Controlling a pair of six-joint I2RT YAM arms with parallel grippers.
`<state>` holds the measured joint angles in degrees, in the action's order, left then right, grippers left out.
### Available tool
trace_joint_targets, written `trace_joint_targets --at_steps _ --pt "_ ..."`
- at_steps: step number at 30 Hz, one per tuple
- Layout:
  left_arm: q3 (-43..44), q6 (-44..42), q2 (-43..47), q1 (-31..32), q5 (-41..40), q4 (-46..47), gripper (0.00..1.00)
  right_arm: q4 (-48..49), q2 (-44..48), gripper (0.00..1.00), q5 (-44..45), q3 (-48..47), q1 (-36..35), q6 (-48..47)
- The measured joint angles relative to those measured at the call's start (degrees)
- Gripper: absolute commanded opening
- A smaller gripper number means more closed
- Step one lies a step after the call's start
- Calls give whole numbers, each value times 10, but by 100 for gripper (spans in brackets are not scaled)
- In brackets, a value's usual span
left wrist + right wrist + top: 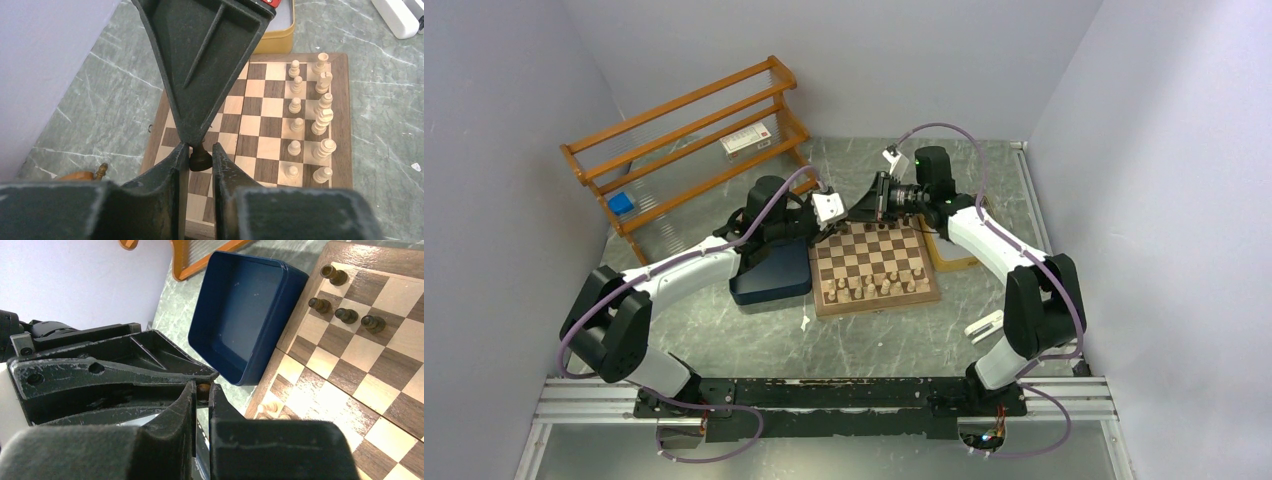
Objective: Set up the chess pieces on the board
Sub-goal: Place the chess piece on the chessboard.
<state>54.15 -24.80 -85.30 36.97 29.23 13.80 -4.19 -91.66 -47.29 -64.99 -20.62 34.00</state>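
Among the chess pieces on the board are four dark ones, standing close together at its far left corner. A fifth dark piece is over that same corner, and its foot touches no square. At the far left stands an orange rack with a blue block on a lower shelf and a white box higher up. Next comes the dark blue tray, just beside the left edge of the board. The part of its floor that shows is bare blue. The left claw pinches the dark piece low on its body, and the right claw, pressed tight, nips its top. Pale pieces stand in two rows along the board's near edge. A yellow tin sits at the far right corner, its inside mostly hidden behind the right claw.
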Motion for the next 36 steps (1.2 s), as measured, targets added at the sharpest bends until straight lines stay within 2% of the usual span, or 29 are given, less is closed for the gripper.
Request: trace_joint_targets --at_steps 1,3,7,15,19,24,27,36 --pt "0 2 0 0 -2 0 40 0 0 0 1 0 0 -1" --pt "0 7 0 1 -12 0 53 -1 0 0 8 0 -1 -5" --pt "3 47 3 3 -76 -18 68 -21 3 0 66 -1 -3 -22" --pt "3 138 58 3 -196 -125 97 -55 1 0 224 -30 -9 -65" --pt "7 201 91 -23 -237 -183 98 -75 -27 0 329 -69 -40 -95" --pt "5 294 107 -136 -233 -236 98 -78 -52 0 439 -79 -87 -126" --pt "-26 335 146 -179 -235 -240 98 -87 -76 0 492 -94 -108 -141" --pt "-56 353 229 -180 -235 -257 98 -112 -150 0 600 -122 -147 -168"
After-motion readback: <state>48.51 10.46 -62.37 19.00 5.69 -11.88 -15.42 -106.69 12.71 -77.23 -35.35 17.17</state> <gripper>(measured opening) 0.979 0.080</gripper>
